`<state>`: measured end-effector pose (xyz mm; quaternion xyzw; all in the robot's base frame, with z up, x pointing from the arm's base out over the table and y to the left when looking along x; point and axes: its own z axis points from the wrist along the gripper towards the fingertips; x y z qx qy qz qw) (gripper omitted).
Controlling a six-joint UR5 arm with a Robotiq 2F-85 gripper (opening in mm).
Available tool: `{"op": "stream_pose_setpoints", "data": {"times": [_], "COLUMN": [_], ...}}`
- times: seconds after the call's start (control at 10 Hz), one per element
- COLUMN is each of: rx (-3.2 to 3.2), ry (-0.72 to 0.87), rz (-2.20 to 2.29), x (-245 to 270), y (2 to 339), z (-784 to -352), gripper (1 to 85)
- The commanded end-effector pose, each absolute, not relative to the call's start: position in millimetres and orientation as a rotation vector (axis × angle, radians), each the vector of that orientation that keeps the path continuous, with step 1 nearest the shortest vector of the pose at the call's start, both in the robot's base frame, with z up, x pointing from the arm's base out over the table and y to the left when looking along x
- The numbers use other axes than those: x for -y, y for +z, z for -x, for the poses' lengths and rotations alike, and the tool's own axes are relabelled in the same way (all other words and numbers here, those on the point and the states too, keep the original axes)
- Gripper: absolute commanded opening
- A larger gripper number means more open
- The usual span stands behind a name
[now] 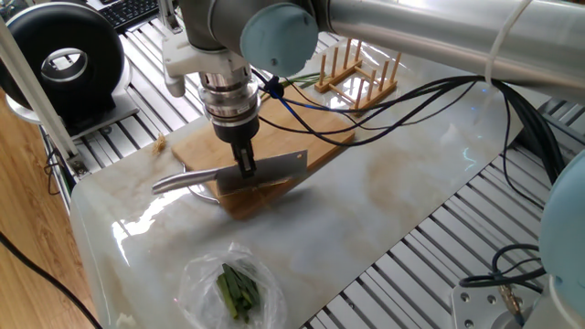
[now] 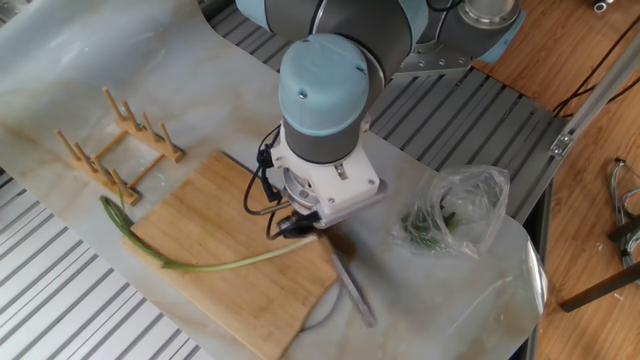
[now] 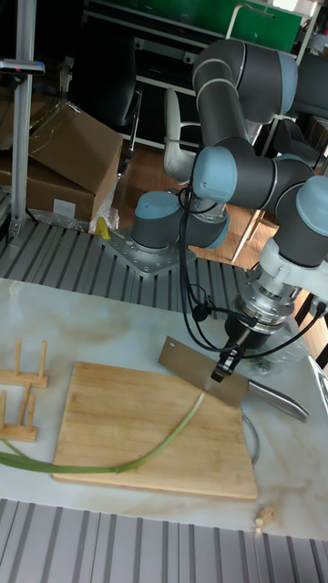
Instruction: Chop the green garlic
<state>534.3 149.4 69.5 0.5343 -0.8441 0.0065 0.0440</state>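
Two high views roughly at right angles, one frontal, all on the cutting board (image 3: pixel 137 428).

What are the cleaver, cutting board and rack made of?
Cleaver: looks like bare steel, with a grey sheen on blade and handle. Cutting board: likely bamboo or light wood, with visible grain strips. Rack: pale unpainted wooden dowels, apparently.
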Motion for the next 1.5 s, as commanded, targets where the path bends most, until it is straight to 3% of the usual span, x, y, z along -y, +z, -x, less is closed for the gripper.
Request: {"op": "stream_pose_setpoints", "data": {"times": [0.0, 0.7, 1.4], "rx": [2.610, 2.661, 2.820], "ry": [-0.027, -0.101, -0.287], "rz": [-1.611, -1.551, -1.140], "x": [-156, -172, -221], "y": [65, 67, 81], "z": [-536, -532, -500], "gripper": [1.3, 1.3, 1.3]}}
